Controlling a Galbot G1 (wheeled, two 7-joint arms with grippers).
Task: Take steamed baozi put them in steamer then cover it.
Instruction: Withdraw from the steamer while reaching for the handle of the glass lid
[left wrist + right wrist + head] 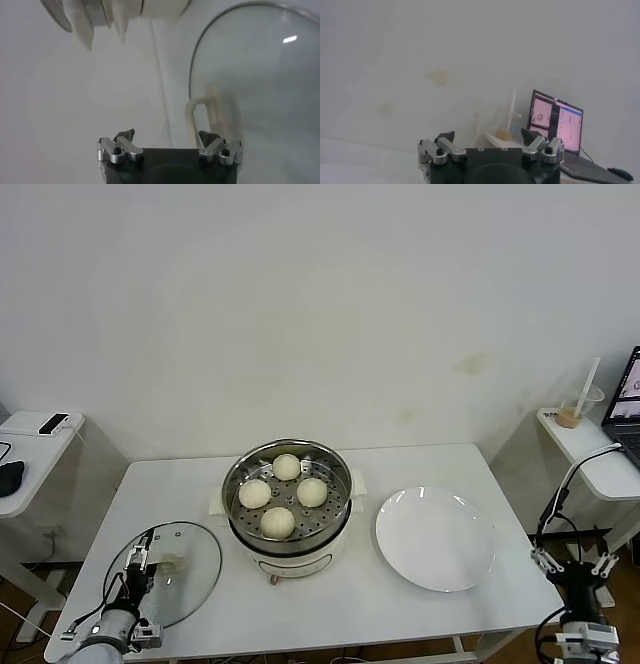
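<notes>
The steamed baozi (283, 493), four smooth cream-white buns, are seated on the perforated floor of the steamer (288, 527), a shiny round steel basket on a white cooker base at the middle of the white counter (420, 609). The cover (190, 569), clear glass with a metal rim and a cream oblong handle, is laid flat on the counter to the robot's left of the steamer, uncovered steamer beside it. The left gripper (138, 569) is held spread wide over the cover's glass, nothing pinched between its fingers; in the left wrist view the handle (212, 112) is seen just ahead of it. The right gripper (573, 562) is parked beyond the counter's right edge, fingers spread and empty. A flat white plate (435, 537) is set to the right of the steamer, with bare counter along the front edge.
</notes>
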